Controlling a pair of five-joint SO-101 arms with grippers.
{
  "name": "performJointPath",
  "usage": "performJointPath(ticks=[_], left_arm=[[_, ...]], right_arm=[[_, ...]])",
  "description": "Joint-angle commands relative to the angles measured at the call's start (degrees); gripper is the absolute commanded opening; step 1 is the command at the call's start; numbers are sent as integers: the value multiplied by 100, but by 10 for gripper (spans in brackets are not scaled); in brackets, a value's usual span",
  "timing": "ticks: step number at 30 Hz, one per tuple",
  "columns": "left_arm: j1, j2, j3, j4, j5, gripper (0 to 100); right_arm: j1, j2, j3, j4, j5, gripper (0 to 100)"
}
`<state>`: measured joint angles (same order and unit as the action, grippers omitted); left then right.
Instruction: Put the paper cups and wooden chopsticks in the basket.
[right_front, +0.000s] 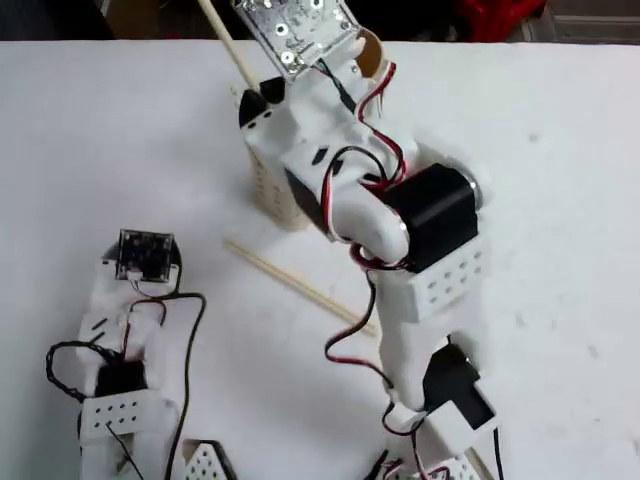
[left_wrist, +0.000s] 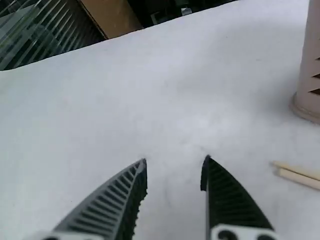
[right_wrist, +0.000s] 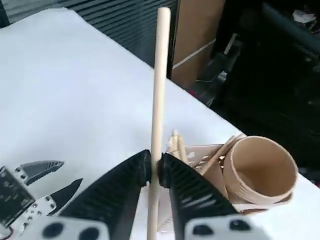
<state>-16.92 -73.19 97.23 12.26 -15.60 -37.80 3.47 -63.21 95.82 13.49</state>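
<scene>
Right end effector pinching chopstick, pale, round

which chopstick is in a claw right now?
The chopstick pinched in the right claw, raised beside the basket. The loose chopsticks lie flat on the table between the arms.

A cream, perforated basket stands upright in the upper middle of the high view, partly hidden. Inside it a tan paper cup lies tilted, its open mouth showing, with stowed chopsticks beside it. A held chopstick, pale and round, stands nearly upright close by the basket, clamped in the right hand. Two loose chopsticks lie side by side, diagonally, on the white surface at the frame's centre, just below the basket.
</scene>
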Motion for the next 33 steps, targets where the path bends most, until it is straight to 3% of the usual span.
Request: performJointPath(ticks=[1, 7, 13, 17, 23, 27, 33], left_arm=[[22, -92, 0, 26, 35, 191], [31, -92, 0, 26, 35, 191], [40, -92, 0, 26, 35, 191], [48, -92, 0, 26, 35, 191], [48, -92, 0, 26, 35, 191], [48, -92, 0, 26, 35, 191], [48, -92, 0, 26, 35, 191]], right_arm=[[-180, -391, -35, 198, 18, 18], [189, -857, 185, 268, 18, 18], [549, -2237, 2980, 66, 35, 18], [804, -3837, 5705, -1727, 62, 17], [602, -5182, 8835, -5648, 35, 17], [418, -4611, 8879, -7064, 62, 17], [382, -2492, 6840, -7327, 62, 18]])
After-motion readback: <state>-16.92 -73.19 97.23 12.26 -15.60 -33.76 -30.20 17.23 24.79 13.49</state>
